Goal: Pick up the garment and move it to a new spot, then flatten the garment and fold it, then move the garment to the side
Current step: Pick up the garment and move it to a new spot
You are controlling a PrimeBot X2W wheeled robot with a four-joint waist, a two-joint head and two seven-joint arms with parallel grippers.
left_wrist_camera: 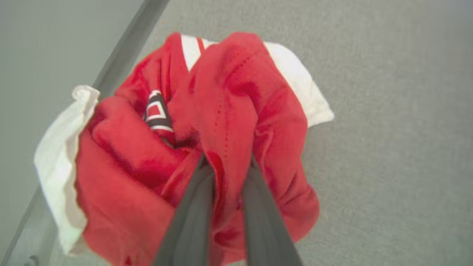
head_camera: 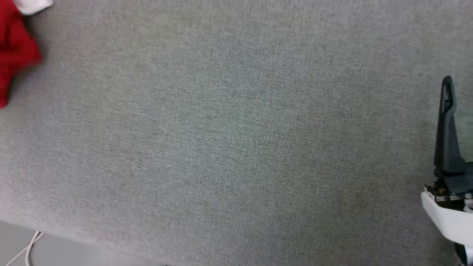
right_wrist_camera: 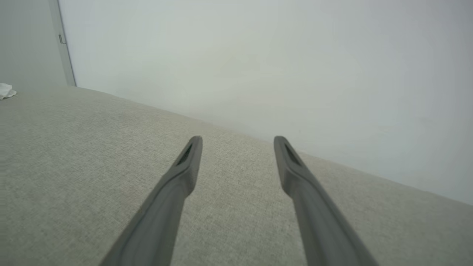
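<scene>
Sitting crumpled at ten o'clock in the head view, by the grey surface's [head_camera: 236, 147] far-left edge, the garment [head_camera: 16, 55] has a red fold pinched between the left gripper's [left_wrist_camera: 228, 162] closed-in fingers. The right gripper [right_wrist_camera: 238, 140] hovers at three o'clock, fingers spread and empty, well apart, so the lift looks like the left arm's.

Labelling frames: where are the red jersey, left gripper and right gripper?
red jersey [left_wrist_camera: 236, 92]: left wrist view, red body fabric.
left gripper [left_wrist_camera: 228, 160]: left wrist view, between finger tips.
right gripper [right_wrist_camera: 238, 140]: right wrist view, between finger tips.
</scene>
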